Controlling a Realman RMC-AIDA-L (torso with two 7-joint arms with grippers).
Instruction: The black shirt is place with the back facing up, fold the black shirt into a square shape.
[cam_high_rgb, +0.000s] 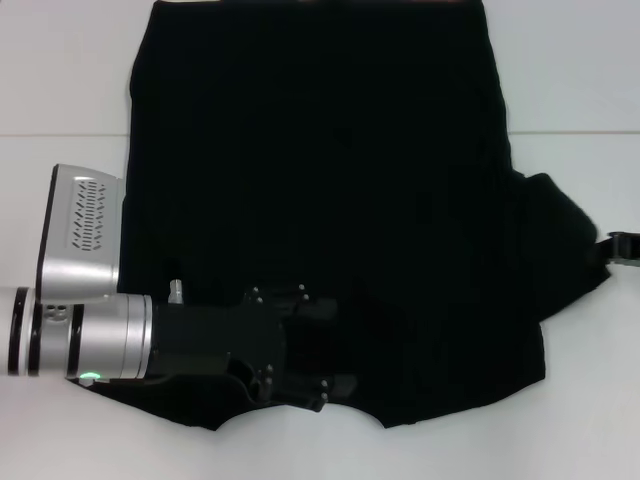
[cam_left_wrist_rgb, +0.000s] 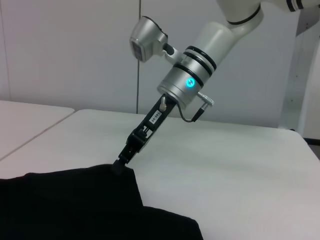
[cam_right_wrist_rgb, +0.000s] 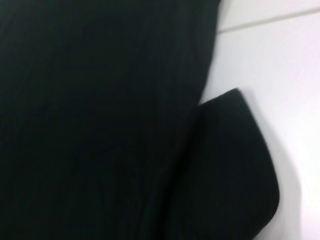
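The black shirt (cam_high_rgb: 330, 170) lies flat on the white table, collar edge toward me. Its right sleeve (cam_high_rgb: 560, 240) sticks out sideways. My left gripper (cam_high_rgb: 300, 345) reaches in from the left and hovers low over the near part of the shirt, black against black. My right gripper (cam_high_rgb: 622, 248) sits at the outer tip of that sleeve. In the left wrist view the right gripper (cam_left_wrist_rgb: 120, 167) comes down slanted and is shut on the raised edge of the shirt (cam_left_wrist_rgb: 75, 210). The right wrist view shows only the shirt (cam_right_wrist_rgb: 100, 125), the sleeve and the white table beside them.
White table (cam_high_rgb: 570, 60) surrounds the shirt, with a seam line (cam_high_rgb: 580, 133) across it. The left arm's silver wrist (cam_high_rgb: 80, 335) lies over the table's left side. A wall (cam_left_wrist_rgb: 75, 50) stands behind the table.
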